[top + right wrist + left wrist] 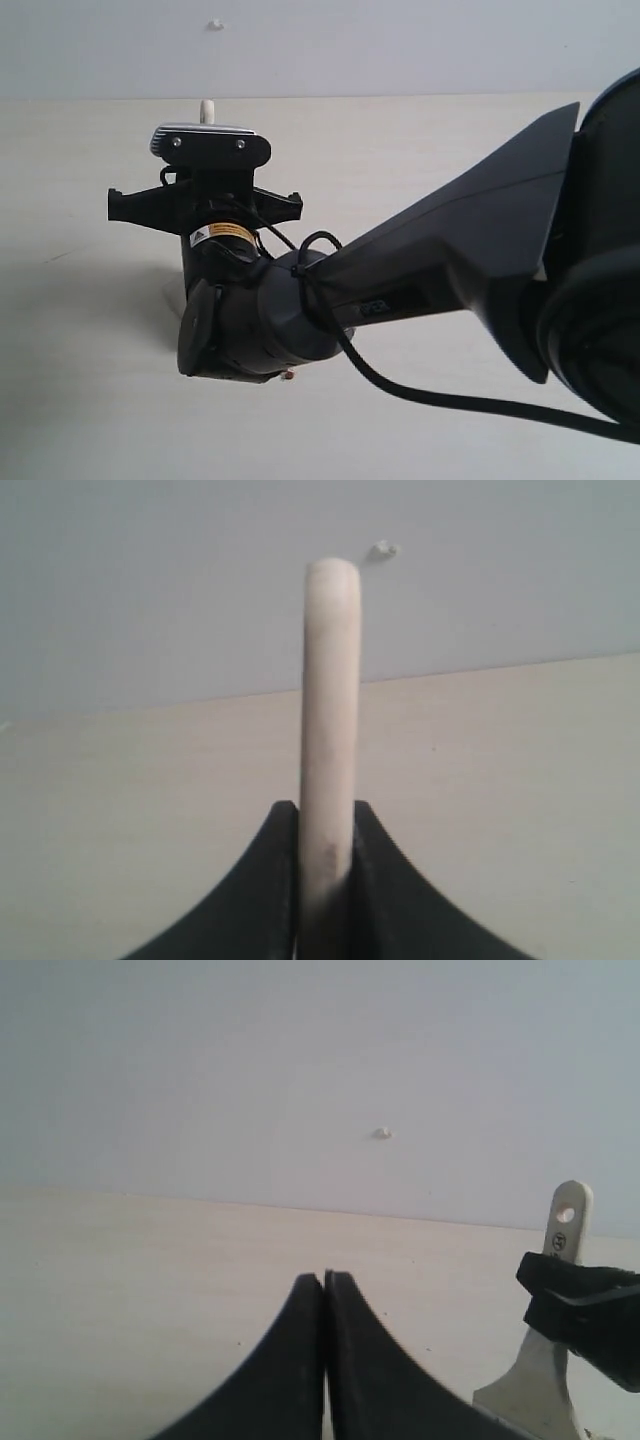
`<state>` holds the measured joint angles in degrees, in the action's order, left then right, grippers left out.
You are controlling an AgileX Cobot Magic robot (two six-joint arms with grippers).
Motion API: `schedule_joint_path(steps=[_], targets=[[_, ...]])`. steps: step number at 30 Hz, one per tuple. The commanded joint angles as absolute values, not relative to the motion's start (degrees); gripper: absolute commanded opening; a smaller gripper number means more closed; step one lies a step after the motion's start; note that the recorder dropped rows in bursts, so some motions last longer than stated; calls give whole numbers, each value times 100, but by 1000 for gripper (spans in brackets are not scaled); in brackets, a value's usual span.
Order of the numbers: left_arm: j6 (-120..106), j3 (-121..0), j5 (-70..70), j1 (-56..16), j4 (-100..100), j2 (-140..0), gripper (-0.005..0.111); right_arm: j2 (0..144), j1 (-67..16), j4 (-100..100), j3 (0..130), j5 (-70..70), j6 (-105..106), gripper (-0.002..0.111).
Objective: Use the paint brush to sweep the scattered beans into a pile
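right arm [430, 260]: reaching in from the right edge of the exterior frame to just left of centre, wrist held about level over the table [80, 200], with its camera housing [210, 143] riding on top

right pincer [327, 815]: clenching the paint brush [330, 680] by the handle, one finger on each side, and the handle is sticking straight up out of the gap

left pincer [325, 1282]: clenched on nothing, fingers pressing flat together, sitting bottom centre of the left wrist frame and pointing low across the table

paint brush look: standing upright at the right edge of the left wrist frame, showing a pale wooden handle with a hole [566, 1215] near the top and a silver ferrule [530, 1390] flaring out at the bottom edge. The bristles are getting cut off by the frame.

paint brush in the exterior frame: only the handle tip [207, 108] is poking up above the camera housing, upper left of centre

beans and pile: can't tell, the arm is covering the spot under the brush

wall [400, 40]: plain pale grey, running behind the table
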<state>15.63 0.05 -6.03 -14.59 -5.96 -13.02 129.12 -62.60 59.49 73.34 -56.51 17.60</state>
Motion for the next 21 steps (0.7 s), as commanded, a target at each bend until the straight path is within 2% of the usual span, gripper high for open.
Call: schedule_joint_path(steps=[1, 13, 16, 21], targets=[[1601, 0, -597, -1495, -577, -1265, 0, 12820, -6262, 6562, 7359, -5722, 2645, 0], [1601, 0, -597, -1495, -577, -1265, 0, 12371, -6406, 7213, 7359, -6228, 3568, 0], [1601, 0, -597, -1495, -577, -1265, 0, 12228, -6666, 6515, 7359, -6302, 3084, 0], [1601, 0, -597, -1495, -577, -1265, 0, 12546, -6547, 6092, 7399, -6486, 2039, 0]])
